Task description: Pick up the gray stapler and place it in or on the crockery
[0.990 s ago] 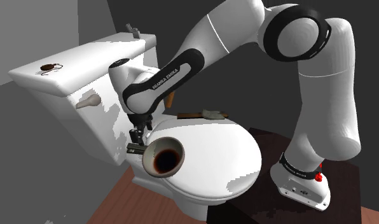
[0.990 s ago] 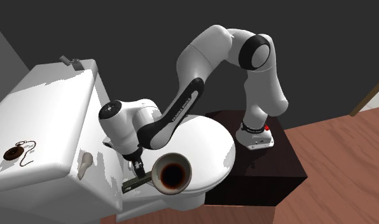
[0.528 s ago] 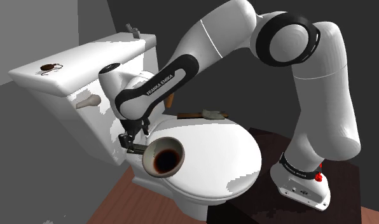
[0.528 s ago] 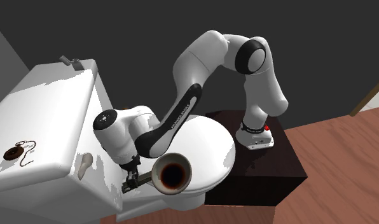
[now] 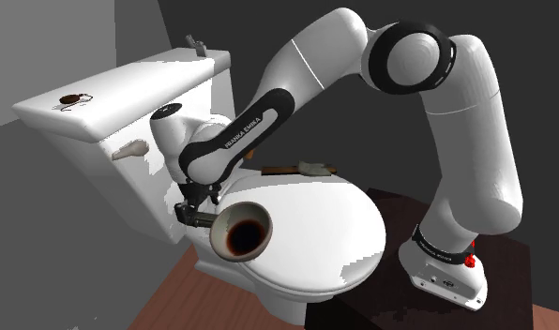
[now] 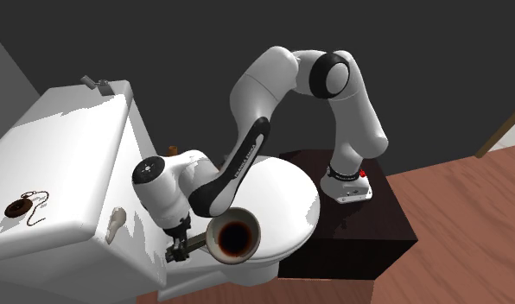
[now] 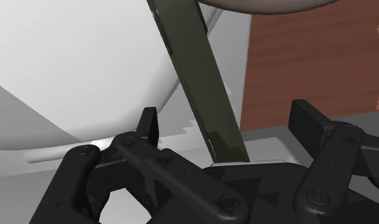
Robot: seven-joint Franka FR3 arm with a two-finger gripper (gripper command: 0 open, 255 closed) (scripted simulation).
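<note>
Gripper (image 7: pixel 227 121) wide open, straddling stapler (image 7: pixel 194 63), gripping nothing; we fear off-centre closing knocks it off lid (image 5: pixel 315 216), nine o'clock of bowl (image 5: pixel 251 220).

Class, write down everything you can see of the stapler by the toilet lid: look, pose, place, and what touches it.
The stapler is a long, slim, dark olive-grey bar with a flat face and a darker side edge. It lies at the rim of the white toilet lid, with one end beside the brown bowl. The gripper straddles its other end, fingers open on either side, neither touching it.
</note>
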